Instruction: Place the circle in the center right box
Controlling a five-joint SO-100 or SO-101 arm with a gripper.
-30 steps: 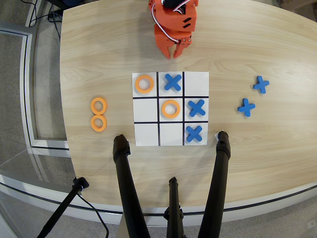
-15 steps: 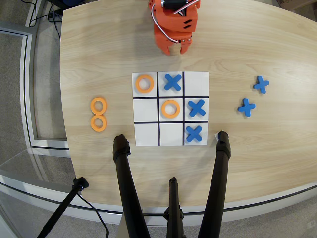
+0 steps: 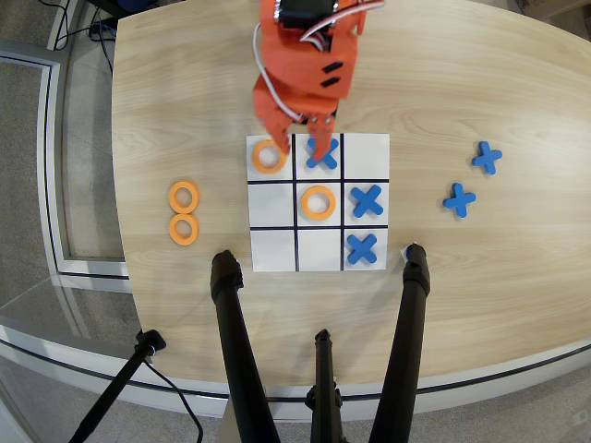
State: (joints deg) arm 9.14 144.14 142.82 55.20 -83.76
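Reaching over the board's top row, the gripper has its fingers spread wide, holding nothing. The circle lies off the board on the wood. It looks light, hard and thin; pinch its rim.

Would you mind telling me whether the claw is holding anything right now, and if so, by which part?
Nothing is held. The claw is open and empty above the top row of the board, one finger over an orange ring, the other over a blue cross.
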